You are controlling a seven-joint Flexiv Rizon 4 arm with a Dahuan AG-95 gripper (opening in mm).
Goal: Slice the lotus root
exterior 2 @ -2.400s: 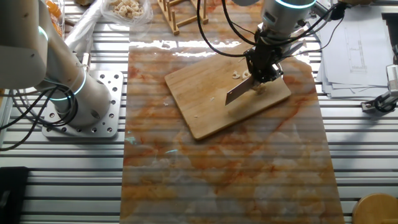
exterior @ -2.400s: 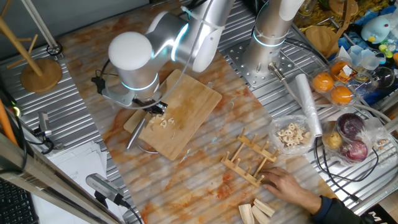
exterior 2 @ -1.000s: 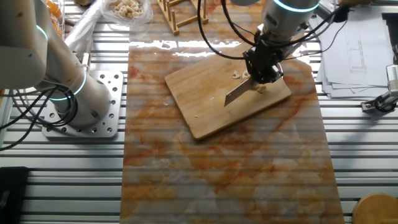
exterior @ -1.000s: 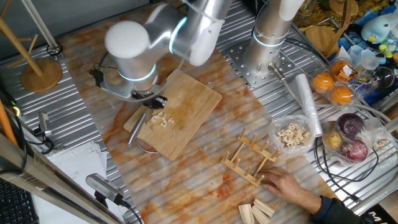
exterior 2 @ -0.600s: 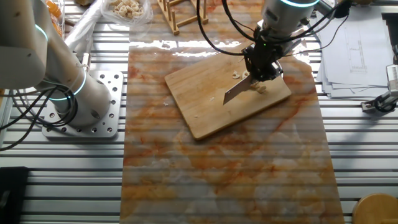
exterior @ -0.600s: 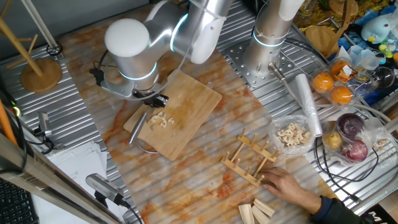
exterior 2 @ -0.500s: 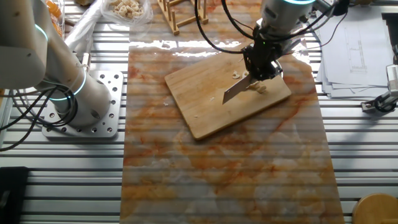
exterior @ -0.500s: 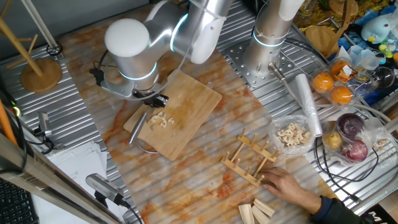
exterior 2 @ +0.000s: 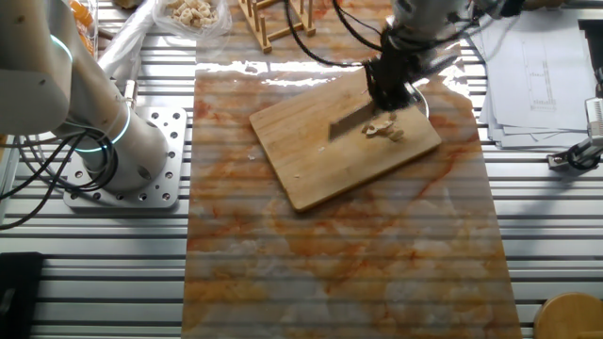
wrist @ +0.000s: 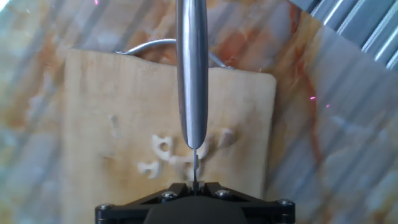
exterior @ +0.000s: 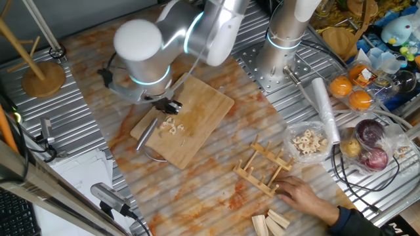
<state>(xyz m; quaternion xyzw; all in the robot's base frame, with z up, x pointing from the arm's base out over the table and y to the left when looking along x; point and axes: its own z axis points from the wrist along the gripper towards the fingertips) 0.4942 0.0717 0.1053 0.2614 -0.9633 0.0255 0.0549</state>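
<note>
Now end effector [exterior 2: 388,87] clamping a knife [exterior 2: 350,120], blade hanging over the cutting board [exterior 2: 320,160], lotus root [exterior 2: 382,129] fragments lying on that board just beside the blade, board resting on the worktop [exterior 2: 377,254]

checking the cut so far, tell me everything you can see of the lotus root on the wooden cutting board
The lotus root is a small cluster of pale cream fragments lying loose on the light wooden cutting board, near its end by the arm. In the hand view the bits look curved and irregular, some with holes. The grey metal knife blade in the gripper hangs above them, seemingly clear of them.
</note>
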